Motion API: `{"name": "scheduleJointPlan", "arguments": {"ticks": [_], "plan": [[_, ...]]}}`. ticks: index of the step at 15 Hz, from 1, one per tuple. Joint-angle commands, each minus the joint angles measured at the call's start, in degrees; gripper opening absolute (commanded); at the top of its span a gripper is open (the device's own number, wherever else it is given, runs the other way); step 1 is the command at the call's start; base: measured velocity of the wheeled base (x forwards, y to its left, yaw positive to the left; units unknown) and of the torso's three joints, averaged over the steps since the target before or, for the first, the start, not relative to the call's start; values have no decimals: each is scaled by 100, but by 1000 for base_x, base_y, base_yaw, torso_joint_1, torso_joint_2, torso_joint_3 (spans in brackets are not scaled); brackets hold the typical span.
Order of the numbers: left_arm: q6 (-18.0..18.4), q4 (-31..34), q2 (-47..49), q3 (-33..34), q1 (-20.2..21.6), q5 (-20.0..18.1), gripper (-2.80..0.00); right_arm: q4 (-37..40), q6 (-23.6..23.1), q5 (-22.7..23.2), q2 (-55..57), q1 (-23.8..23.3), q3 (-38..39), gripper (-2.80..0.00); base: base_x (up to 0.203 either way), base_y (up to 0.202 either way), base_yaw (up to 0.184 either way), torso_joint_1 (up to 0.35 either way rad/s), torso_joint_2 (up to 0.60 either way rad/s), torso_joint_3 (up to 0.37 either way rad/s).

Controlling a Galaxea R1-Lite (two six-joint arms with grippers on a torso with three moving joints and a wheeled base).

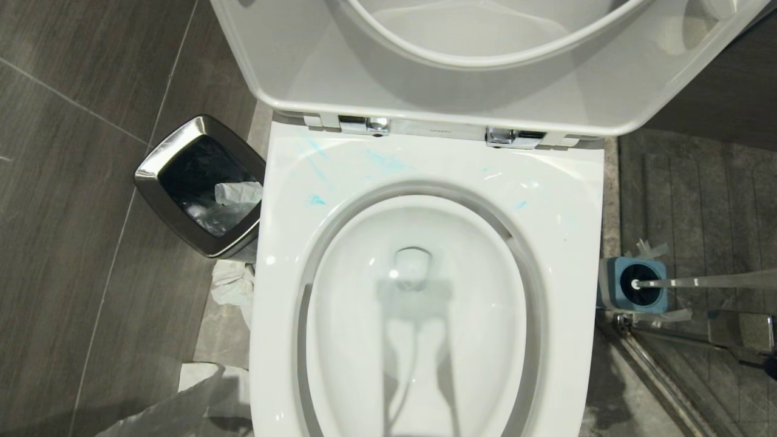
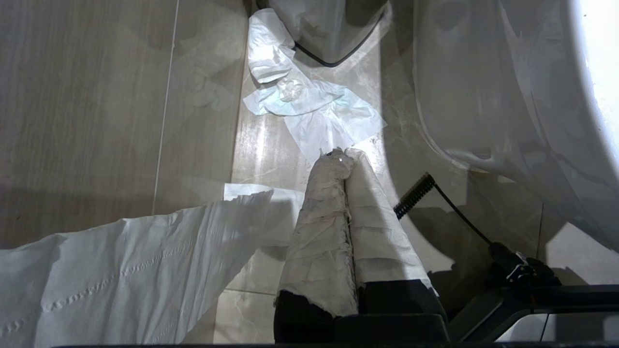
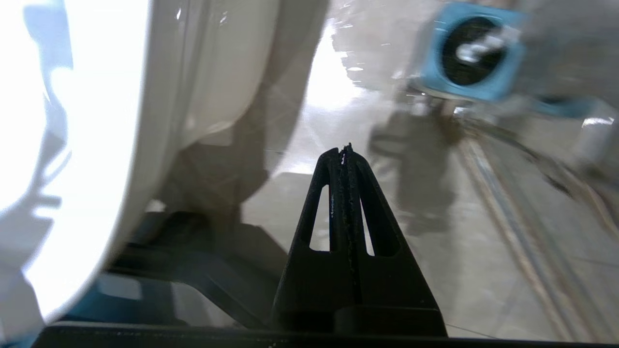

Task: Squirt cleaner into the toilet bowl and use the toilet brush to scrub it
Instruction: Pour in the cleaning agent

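Risk: right claw (image 3: pixel 344 150), pinched shut and empty, centre frame; brush (image 3: pixel 483 46) in holder (image 3: pixel 471 53), upper right — liable to topple if nudged unopened; left claw (image 2: pixel 344 157) likewise shut.

The head view looks steeply down on the toilet bowl (image 1: pixel 425 291) from close above. The left wrist view faces along the floor (image 2: pixel 96 96) past the left hand (image 2: pixel 344 157), the bowl's outer wall beside it. The right wrist view, low behind the right hand (image 3: pixel 344 150), shares the blue holder (image 3: pixel 471 55) beyond it with the head view.
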Motion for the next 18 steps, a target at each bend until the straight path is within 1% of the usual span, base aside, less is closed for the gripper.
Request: {"name": "scheduleJointPlan", "arguments": {"ticks": [1, 3, 5, 7, 8, 10, 12, 13, 16, 18], "plan": [[2, -2, 3, 35, 2, 2, -280, -545, 30, 243, 2130, 5, -323, -280, 0, 0, 0, 0, 0, 0], [2, -2, 5, 35, 2, 2, -280, -1136, 81, 529, 3349, 3, -648, -280, 0, 0, 0, 0, 0, 0], [2, -2, -1, 35, 2, 2, -280, -1714, 152, 745, 4271, 4, -990, -280, 0, 0, 0, 0, 0, 0], [2, -2, 3, 35, 2, 2, -280, -2416, 269, 965, 4851, 8, -1158, -280, 0, 0, 0, 0, 0, 0], [2, -2, 6, 35, 2, 2, -280, -2986, 388, 1067, 5134, 4, -1195, -280, 0, 0, 0, 0, 0, 0], [2, -2, 7, 35, 2, 2, -280, -4032, 501, 1132, 5676, 1, -1245, -280, 0, 0, 0, 0, 0, 0], [2, -2, 4, 35, 2, 2, -280, -4772, 477, 1121, 6220, -4, -1349, -280, 0, 0, 0, 0, 0, 0], [2, -2, -1, 35, 2, 2, -280, -4918, 472, 1111, 6408, -18, -1473, -280, 0, 0, 0, 0, 0, 0], [2, -2, -1, 35, 2, 2, -280, -4999, 469, 1052, 6891, -125, -1923, -280, 0, 0, 0, 0, 0, 0], [2, -2, 2, 35, 2, 2, -280, -5018, 469, 851, 7316, -240, -2410, -280, 0, 0, 0, 0, 0, 0]]}}
